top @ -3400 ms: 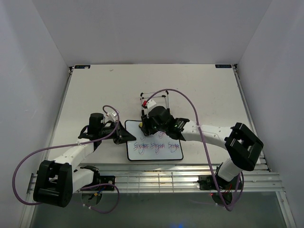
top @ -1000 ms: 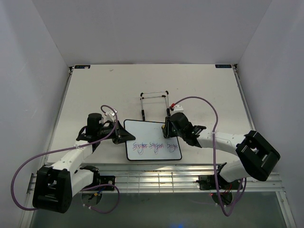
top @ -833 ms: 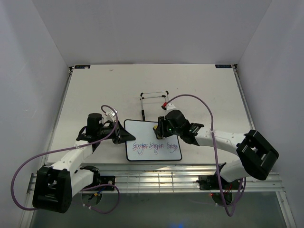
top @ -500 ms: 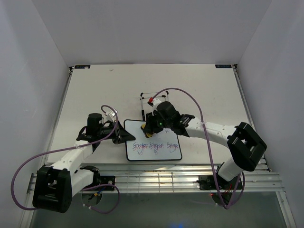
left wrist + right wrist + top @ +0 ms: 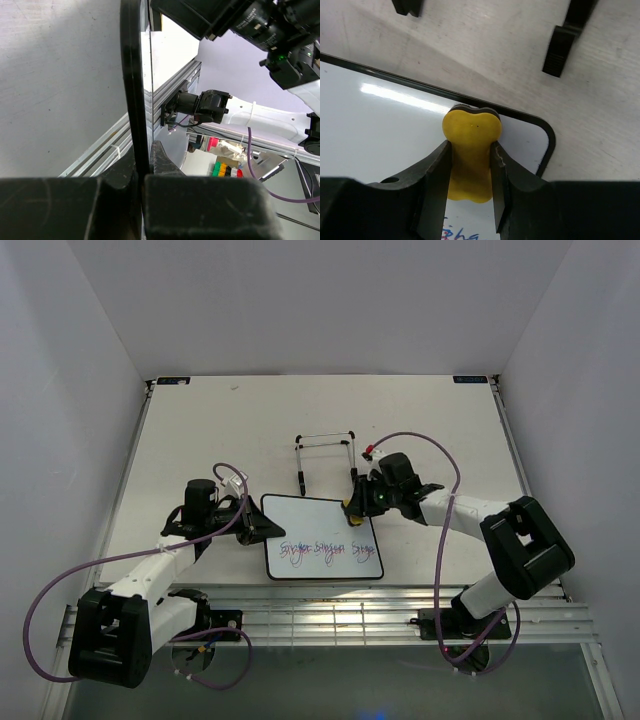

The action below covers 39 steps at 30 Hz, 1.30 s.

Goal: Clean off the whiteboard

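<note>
Whiteboard | left fingers pinch its edge | right fingers grip eraser at far corner

Whiteboard writing unreadable (too small), prob. 3 words.

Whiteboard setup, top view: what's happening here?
The left pincer clamps the left edge of the whiteboard, which lies flat on the table. The right pincer grips a yellow eraser pressed against the board's far right corner. The far part of the board is blank. A row of red-purple writing along the near edge is not yet wiped. A wire easel stands just beyond the board.
</note>
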Each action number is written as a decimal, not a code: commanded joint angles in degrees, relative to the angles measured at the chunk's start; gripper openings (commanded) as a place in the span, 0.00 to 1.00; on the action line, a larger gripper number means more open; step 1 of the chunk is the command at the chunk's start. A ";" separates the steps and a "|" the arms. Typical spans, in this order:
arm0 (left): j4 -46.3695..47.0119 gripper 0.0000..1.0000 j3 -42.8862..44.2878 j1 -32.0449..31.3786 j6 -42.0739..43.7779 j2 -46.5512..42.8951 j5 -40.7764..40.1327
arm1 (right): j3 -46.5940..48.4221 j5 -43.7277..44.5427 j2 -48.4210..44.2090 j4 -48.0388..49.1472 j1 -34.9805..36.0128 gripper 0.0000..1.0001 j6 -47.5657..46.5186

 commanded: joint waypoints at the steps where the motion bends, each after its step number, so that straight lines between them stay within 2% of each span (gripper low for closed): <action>1: 9.39 0.00 2.24 -1.14 6.70 -2.95 4.85 | -6.26 -1.33 3.27 -8.60 -2.30 0.33 -4.40; 7: 8.86 0.00 2.24 -1.06 6.61 -2.95 3.70 | -7.41 -0.37 1.43 -8.25 -3.01 0.33 -4.67; 10: 9.03 0.00 1.89 -1.15 6.09 -2.77 2.65 | -8.55 -4.40 -0.42 -5.97 -2.49 0.33 -2.74; 13: 9.38 0.00 1.54 -1.06 5.47 -2.33 1.68 | -7.42 -5.64 -1.74 -5.17 2.16 0.32 -0.72; 17: 10.09 0.00 1.27 -1.06 4.33 -1.72 0.80 | -4.96 -6.17 -2.18 -0.96 9.97 0.33 3.06; 21: 10.44 0.00 1.10 -1.06 3.19 -1.36 -0.34 | -2.41 -7.75 -0.70 4.66 14.91 0.33 6.49; 26: 10.70 0.00 1.10 -1.14 2.22 -0.84 -2.09 | 2.86 -7.76 1.60 3.97 19.74 0.33 7.03; 28: 10.70 0.00 1.10 -1.14 1.87 -0.84 -2.80 | 3.05 -6.88 1.51 2.48 20.02 0.33 6.50; 34: 10.79 0.00 0.92 -1.06 1.86 -0.92 -3.07 | -2.13 5.49 -2.26 -3.49 16.34 0.33 5.45; 39: 10.70 0.00 0.22 -0.97 1.52 -1.89 -3.85 | -8.89 8.59 -4.29 -4.21 12.37 0.33 6.15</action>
